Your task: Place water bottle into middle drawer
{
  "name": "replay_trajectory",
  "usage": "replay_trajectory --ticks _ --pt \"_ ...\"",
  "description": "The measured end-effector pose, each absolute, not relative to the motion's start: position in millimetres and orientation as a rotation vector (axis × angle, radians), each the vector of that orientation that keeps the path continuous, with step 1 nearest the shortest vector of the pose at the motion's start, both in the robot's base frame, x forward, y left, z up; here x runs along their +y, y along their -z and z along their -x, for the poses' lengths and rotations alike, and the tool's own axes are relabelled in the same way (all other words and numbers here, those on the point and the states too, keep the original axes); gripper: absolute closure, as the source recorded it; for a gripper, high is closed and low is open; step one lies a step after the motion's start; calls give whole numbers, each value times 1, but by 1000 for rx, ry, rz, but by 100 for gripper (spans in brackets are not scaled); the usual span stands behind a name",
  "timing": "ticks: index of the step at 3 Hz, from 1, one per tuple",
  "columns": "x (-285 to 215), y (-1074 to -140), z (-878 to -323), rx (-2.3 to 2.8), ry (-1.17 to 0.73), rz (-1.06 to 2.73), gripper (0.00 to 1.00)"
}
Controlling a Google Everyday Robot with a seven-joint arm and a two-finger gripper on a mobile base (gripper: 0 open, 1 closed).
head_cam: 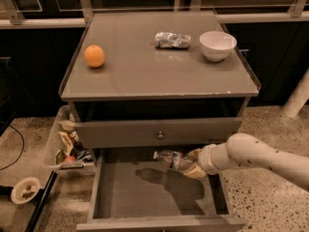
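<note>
The water bottle (173,159) is a clear ribbed plastic bottle. It lies nearly level in the air above the open middle drawer (145,197), its cap pointing left. My gripper (193,164) is shut on the bottle's right end, at the end of the white arm (256,153) that reaches in from the right. The bottle's shadow falls on the drawer's flat grey base. The bottle hangs just below the shut drawer front with the round knob (160,135).
On the cabinet top (159,76) sit an orange (94,55), a silvery-blue foil packet (172,39) and a white bowl (217,45). A clear bin of snacks (65,146) stands left of the drawers. A small dish (25,189) lies on the floor.
</note>
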State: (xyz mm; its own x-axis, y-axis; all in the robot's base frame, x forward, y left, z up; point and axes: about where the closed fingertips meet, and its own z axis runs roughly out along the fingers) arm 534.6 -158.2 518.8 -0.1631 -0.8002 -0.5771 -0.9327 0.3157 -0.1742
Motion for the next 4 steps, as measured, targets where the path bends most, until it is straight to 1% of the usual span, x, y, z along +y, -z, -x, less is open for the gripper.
replay_trajectory --ticks 2,4 --pt "-152 -503 -536 2009 -301 1537 100" --pt "-129 -434 -551 1935 -413 1486 100"
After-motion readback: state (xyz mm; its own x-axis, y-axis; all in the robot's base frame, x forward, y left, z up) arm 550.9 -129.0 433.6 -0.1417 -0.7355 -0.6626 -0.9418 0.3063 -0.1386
